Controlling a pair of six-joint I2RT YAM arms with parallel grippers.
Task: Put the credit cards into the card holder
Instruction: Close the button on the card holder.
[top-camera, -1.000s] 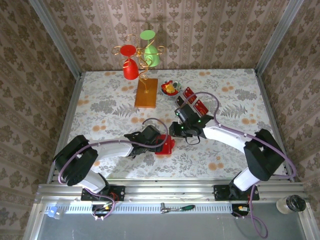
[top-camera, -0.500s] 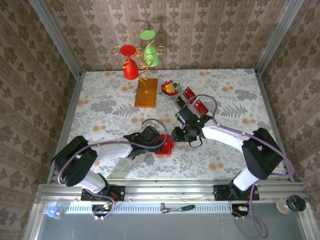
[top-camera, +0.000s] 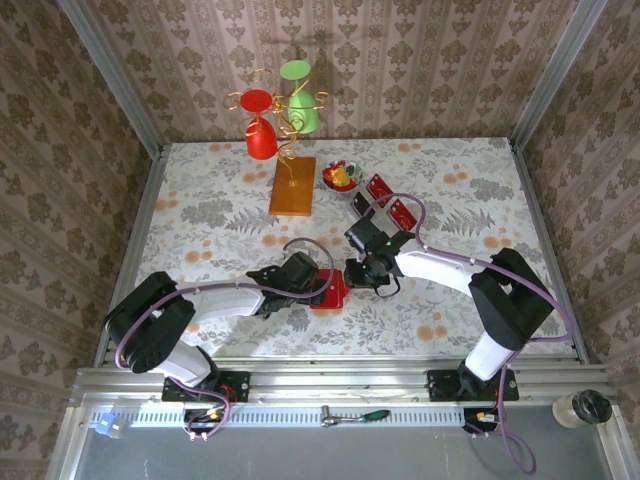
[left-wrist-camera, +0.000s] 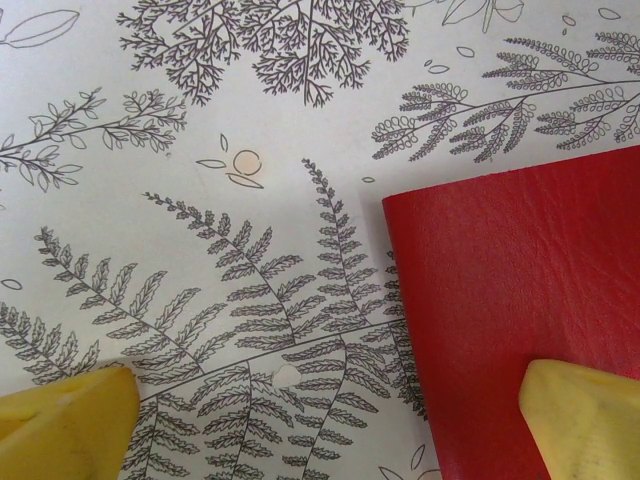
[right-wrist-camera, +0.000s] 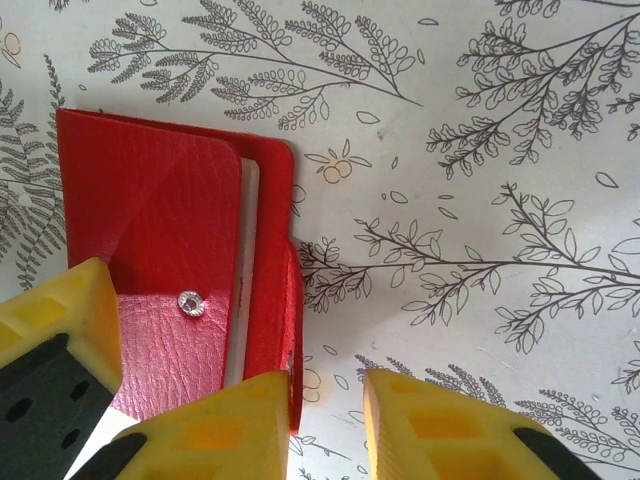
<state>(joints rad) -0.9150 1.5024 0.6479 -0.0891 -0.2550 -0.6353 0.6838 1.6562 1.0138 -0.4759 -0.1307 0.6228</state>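
Drift toward 5 o'clock brings my narrowly parted, empty right end effector (right-wrist-camera: 327, 400) to the open card holder (right-wrist-camera: 160, 220) at the centre of the desk (top-camera: 220, 200), which my spread left end effector (left-wrist-camera: 320, 410) braces, so no card goes in yet.

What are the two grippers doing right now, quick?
Left gripper: open, holding nothing; one fingertip over the glossy red folding card holder.
Right gripper: nearly shut at the card holder's edge; cannot tell if it grips it.

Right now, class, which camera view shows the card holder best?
The right wrist view: the card holder shows its flap, snap stud and pale inner edge. The left wrist view gives a plain red corner; the top view, a small red patch.
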